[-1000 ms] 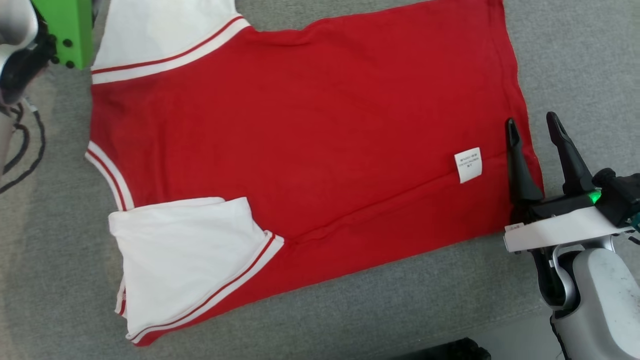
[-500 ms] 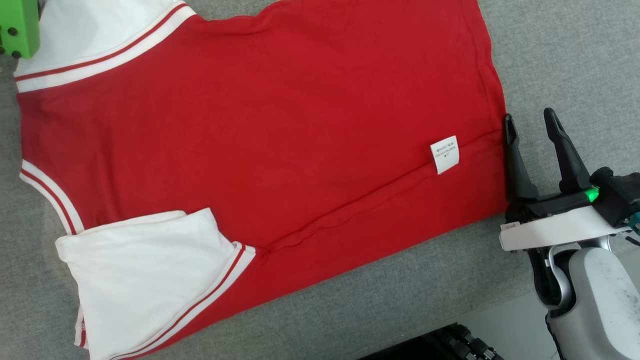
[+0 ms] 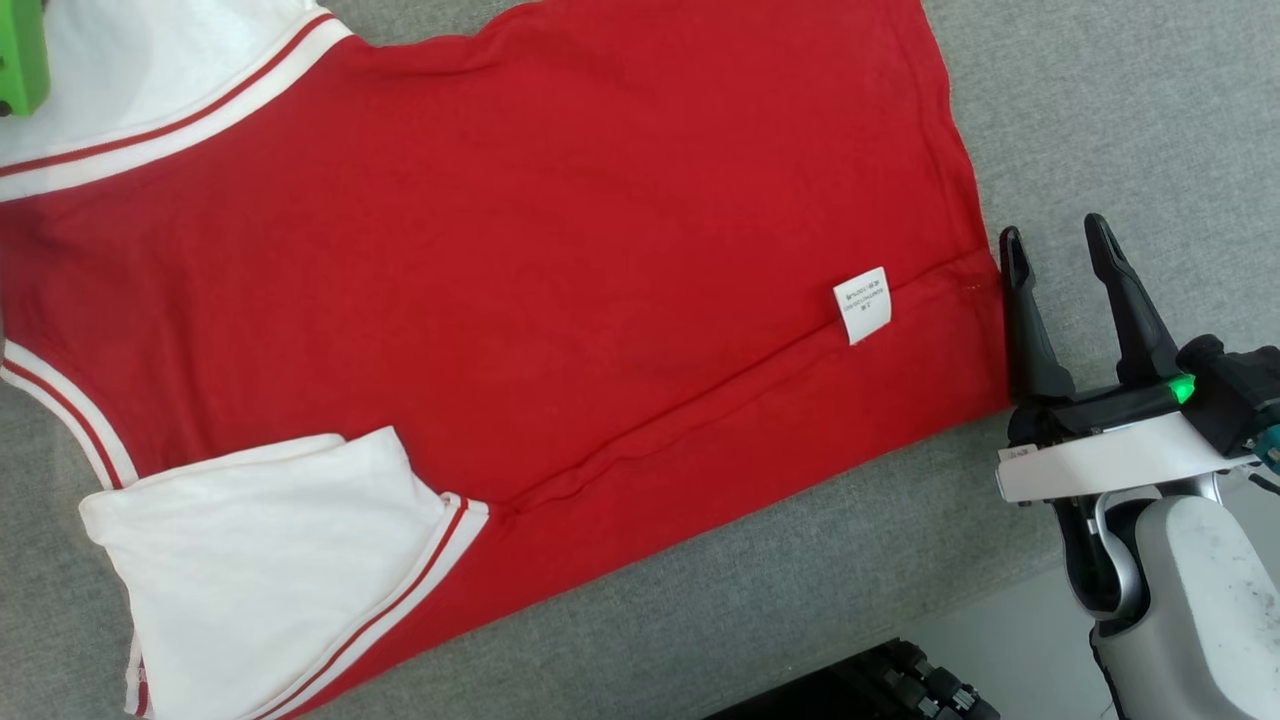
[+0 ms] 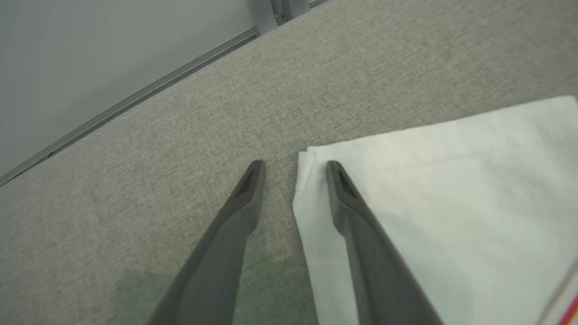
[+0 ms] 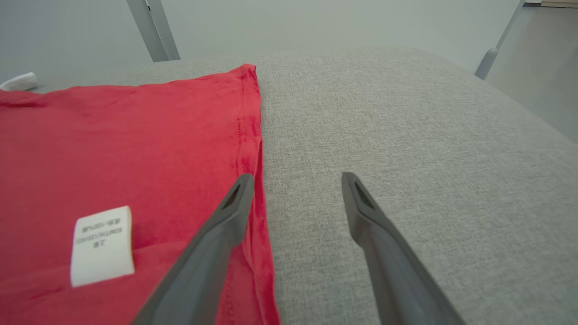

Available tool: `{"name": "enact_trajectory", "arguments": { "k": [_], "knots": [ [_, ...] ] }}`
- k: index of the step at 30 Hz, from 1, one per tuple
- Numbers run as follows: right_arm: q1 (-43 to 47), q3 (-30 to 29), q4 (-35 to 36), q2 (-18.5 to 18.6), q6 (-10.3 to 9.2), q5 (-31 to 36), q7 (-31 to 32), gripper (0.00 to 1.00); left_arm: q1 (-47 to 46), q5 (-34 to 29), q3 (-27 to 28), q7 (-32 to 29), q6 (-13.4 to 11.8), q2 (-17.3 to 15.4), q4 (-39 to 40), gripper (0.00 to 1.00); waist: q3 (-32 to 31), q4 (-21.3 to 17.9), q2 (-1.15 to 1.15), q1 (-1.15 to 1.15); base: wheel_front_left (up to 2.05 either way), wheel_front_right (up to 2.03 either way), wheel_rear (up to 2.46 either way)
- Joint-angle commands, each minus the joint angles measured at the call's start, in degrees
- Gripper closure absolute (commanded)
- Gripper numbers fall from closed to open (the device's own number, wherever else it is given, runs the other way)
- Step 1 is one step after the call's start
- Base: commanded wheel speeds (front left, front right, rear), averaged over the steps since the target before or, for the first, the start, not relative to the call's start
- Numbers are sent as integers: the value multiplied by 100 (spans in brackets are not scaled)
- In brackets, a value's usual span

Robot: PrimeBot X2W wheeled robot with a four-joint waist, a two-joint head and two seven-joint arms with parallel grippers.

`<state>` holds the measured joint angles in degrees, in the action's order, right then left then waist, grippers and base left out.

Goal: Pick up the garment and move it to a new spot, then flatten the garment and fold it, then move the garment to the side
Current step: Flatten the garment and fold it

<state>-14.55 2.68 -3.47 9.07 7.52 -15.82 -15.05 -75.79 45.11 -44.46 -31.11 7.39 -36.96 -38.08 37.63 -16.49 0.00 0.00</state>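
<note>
garment (image 3: 500, 250) is spread flat on the grey padded surface (image 3: 1130, 110), mostly red with striped trim. take the care label (image 3: 862, 304) as your reference: it sits on the red cloth near the hem (image 5: 249, 126), at one end of a long crease (image 3: 680, 430).

right gripper (image 3: 1053, 230): jaws wide apart, holding nothing. you'll find it just past the hem from the label, on the side away from the crease. in the right wrist view one finger (image 5: 212, 243) overlaps the hem edge next to the label. the other finger is over bare grey surface, further from the label. can't tell whether the first finger actually touches the cloth.

left gripper (image 4: 295, 163): jaws apart with a clear gap, nothing clamped. it's at the corner of a white sleeve (image 4: 451, 180), well away from the label. one finger (image 4: 352, 212) lies over the sleeve's edge and the other over the grey surface just beside it, so the edge runs between the two. contact with the fabric: can't tell. which sleeve it is: can't tell from the wrist view.

in the head view you've got the near sleeve (image 3: 260, 560) folded in over the red cloth, at the crease's far end from the label. the second sleeve (image 3: 150, 80) is at the corner furthest from the label, with a green block (image 3: 18, 50) over it at the frame edge. below the label, off the pad's edge, is a dark ribbed part (image 3: 880, 690). can't tell what it is.
</note>
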Motion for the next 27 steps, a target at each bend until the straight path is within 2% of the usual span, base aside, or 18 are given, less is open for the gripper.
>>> {"name": "enact_trajectory", "arguments": {
  "k": [1, 5, 9, 14, 18, 21, 27],
  "knots": [
    [28, -20, 30, -12, -6, 42, -16, 0, -11, 41, -74, 1, 10, -72, -59, 100, -10, -10, 0, 0, 0, 0, 0],
    [79, -28, 24, 17, -7, 32, -16, 0, -37, 171, -132, 168, 3, -111, -87, 100, -57, -19, 0, 0, 0, 0, 0],
    [25, -6, -17, 83, -7, 44, -16, 0, -33, 289, -177, 402, 3, -16, -144, 100, -162, 23, 0, 0, 0, 0, 0],
    [-284, 173, -123, 255, -6, -90, -16, 0, 107, 449, -326, 777, 4, 116, -43, 100, -417, 216, 0, 0, 0, 0, 0],
    [-750, 493, -501, 465, -6, -417, -6, 0, 227, 611, -512, 973, 3, 162, 136, 100, -651, 438, 0, 0, 0, 0, 0],
    [-1319, 647, -932, 594, -6, -717, 356, 0, 294, 708, -647, 1136, 4, 156, 299, 100, -792, 613, 0, 0, 0, 0, 0],
    [-2609, 1003, -1887, 871, -7, -1017, 1672, 0, 374, 1032, -776, 1311, 4, 170, 688, 100, -892, 928, 0, 0, 0, 0, 0]
  ]
}}
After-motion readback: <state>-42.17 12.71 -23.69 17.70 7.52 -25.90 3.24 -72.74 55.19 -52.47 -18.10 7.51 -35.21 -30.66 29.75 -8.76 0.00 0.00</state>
